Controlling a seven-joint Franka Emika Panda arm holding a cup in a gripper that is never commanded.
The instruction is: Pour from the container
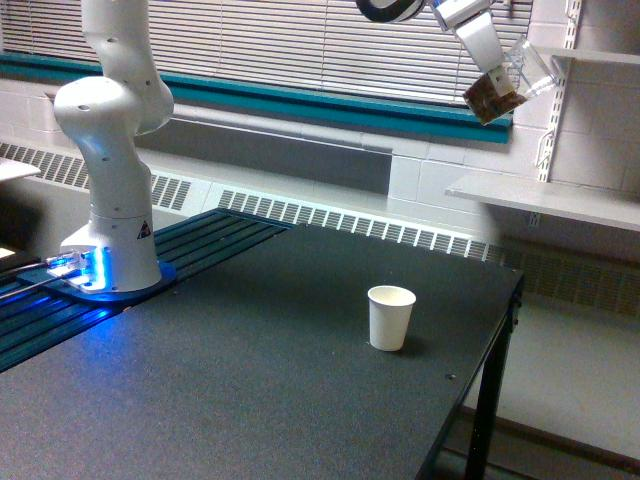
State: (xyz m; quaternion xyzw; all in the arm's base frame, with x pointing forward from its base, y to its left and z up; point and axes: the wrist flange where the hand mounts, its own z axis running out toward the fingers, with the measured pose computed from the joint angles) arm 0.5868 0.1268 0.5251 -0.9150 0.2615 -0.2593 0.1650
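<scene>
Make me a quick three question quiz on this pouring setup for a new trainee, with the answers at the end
1. True or false: the clear container is held high and tilted, well above the table.
2. What shows inside the container: (a) clear water, (b) brown material, (c) nothing?
3. Which object stands upright on the table, toward the exterior view's right?

Key:
1. True; the gripper holds it near the frame's top.
2. (b), gathered at its lower end.
3. The white paper cup, open end up, with nothing touching it.
</scene>
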